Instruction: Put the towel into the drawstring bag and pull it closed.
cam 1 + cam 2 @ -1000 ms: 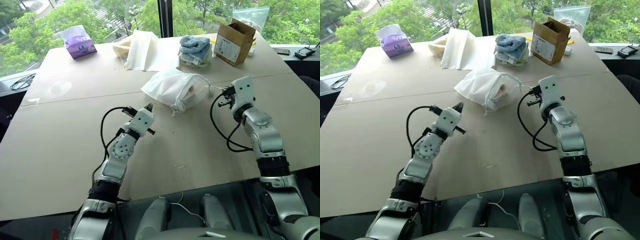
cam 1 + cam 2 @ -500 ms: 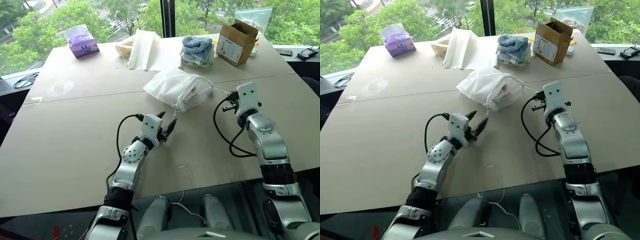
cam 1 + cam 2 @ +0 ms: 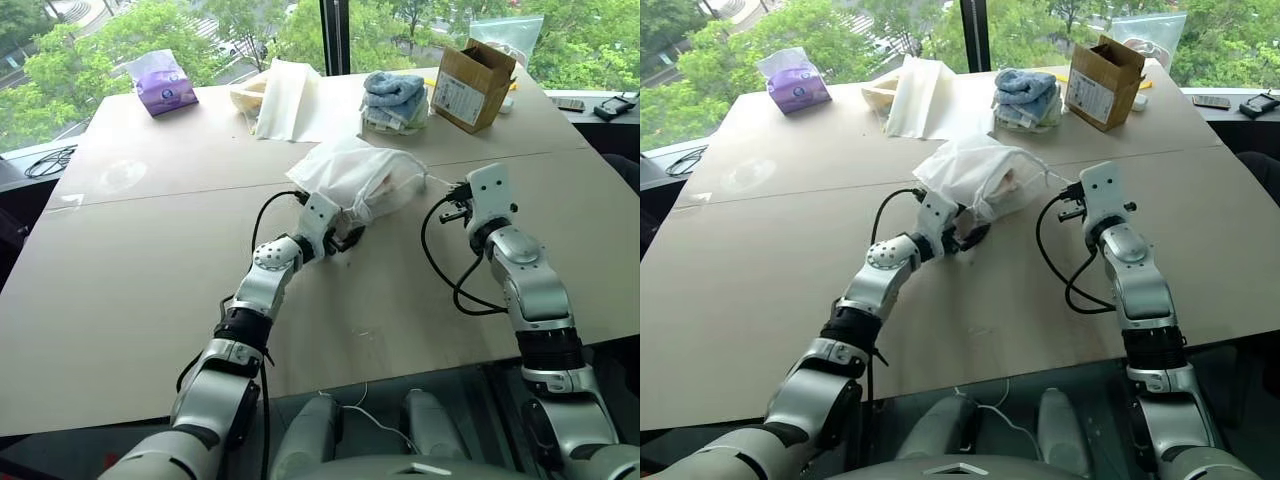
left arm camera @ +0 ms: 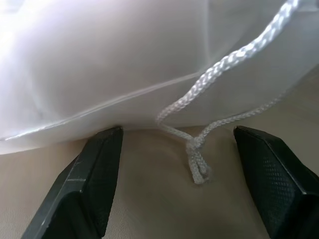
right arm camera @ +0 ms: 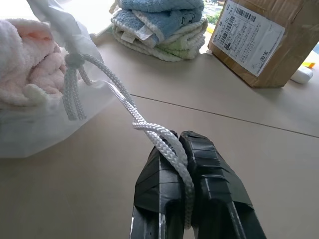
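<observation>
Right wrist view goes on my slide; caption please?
Right gripper shut on the drawstring cord of the bag, the towel already inside.

Both arms reaching toward the drawstring bag

The left arm is stretching forward and inward, its tool sitting at the bag's near edge with the two black fingers spread wide apart, low over the worktop, either side of a knotted cord end. The right arm is extending forward on the bag's right, its tool pinching the bag's cord, fingers pressed together, pointing roughly level toward the bag's mouth.
</observation>
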